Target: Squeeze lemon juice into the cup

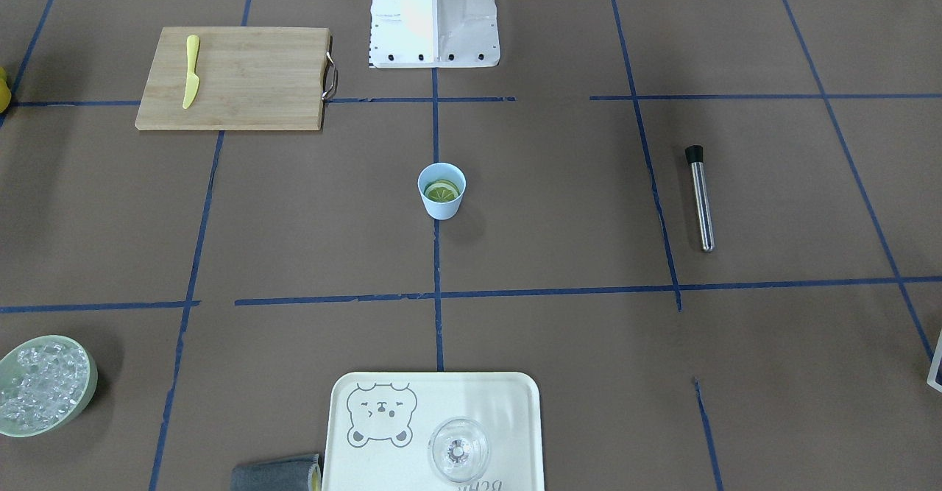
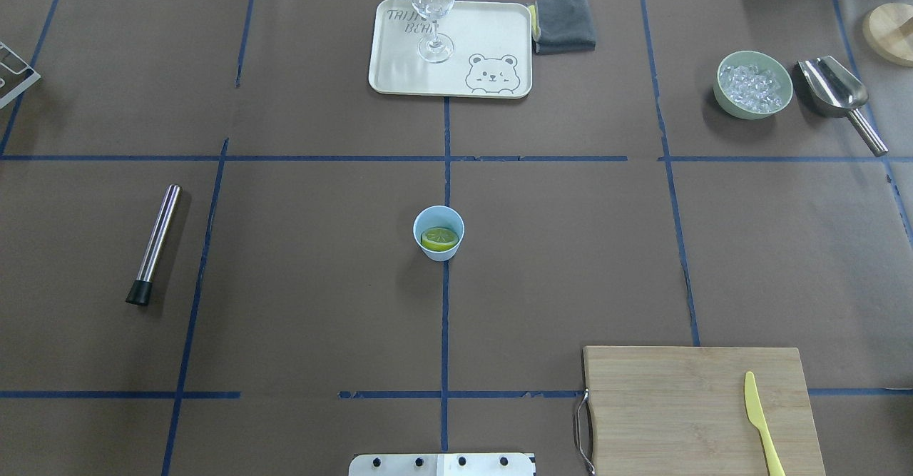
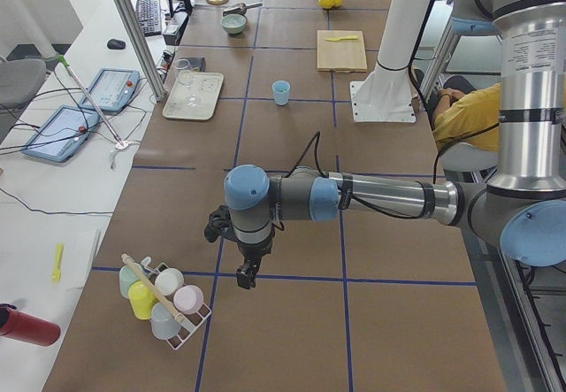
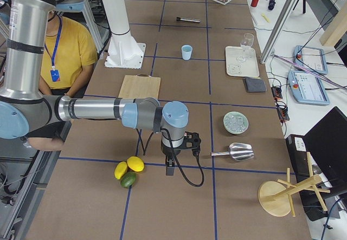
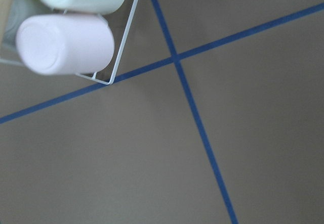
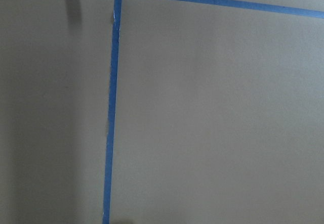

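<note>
The light blue cup (image 1: 444,210) stands upright at the table's middle on a blue tape line. The half lemon (image 1: 442,191) lies inside it, cut face up; the overhead view shows the same lemon (image 2: 439,238) in the cup (image 2: 436,215). Neither gripper is near it. My left gripper (image 3: 246,277) hangs well above the table's left end beside a rack of cups (image 3: 164,299). My right gripper (image 4: 169,168) hangs well above the right end near whole lemons (image 4: 130,167). Both show only in the side views, and they are open.
A wooden cutting board (image 2: 695,408) with a yellow toy knife (image 2: 762,422) lies at the near right. A tray (image 2: 399,69) with a clear glass (image 2: 433,8) stands at the far middle. A green bowl of ice (image 2: 754,85), a metal scoop (image 2: 838,94) and a steel rod (image 2: 153,244) lie around.
</note>
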`<state>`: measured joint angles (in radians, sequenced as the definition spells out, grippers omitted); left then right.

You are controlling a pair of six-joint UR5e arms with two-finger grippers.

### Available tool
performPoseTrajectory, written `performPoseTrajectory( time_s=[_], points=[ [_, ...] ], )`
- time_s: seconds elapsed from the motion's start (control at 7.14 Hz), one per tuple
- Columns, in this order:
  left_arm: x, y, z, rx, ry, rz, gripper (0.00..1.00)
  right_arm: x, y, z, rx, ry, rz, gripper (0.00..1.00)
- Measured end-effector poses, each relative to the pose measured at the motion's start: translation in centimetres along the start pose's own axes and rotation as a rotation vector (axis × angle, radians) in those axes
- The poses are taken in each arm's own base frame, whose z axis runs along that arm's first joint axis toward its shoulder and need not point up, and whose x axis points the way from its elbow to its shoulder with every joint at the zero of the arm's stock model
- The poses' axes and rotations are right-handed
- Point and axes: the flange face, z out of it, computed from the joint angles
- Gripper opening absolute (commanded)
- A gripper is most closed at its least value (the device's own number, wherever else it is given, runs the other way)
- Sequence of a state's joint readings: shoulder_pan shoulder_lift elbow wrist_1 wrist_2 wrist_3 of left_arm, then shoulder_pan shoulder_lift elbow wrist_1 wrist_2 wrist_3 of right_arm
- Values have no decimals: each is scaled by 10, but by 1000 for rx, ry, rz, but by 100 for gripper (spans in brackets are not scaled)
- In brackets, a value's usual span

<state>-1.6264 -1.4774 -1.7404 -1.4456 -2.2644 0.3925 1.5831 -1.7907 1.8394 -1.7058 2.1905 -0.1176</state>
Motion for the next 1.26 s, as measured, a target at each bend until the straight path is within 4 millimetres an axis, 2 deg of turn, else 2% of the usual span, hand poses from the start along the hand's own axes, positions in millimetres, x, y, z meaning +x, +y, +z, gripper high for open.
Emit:
performPoseTrajectory(
  time_s=[0.28, 0.84, 1.26],
  points=[
    [-3, 10, 4, 10, 47, -31, 100, 0, 0, 0, 0, 0, -4, 100],
    [-4, -1, 0, 17, 47, -43, 100, 0, 1, 0, -1, 0, -4, 100],
    [-5, 3, 2, 11, 48, -43, 100, 0, 1, 0, 0, -1, -4, 100]
  ],
)
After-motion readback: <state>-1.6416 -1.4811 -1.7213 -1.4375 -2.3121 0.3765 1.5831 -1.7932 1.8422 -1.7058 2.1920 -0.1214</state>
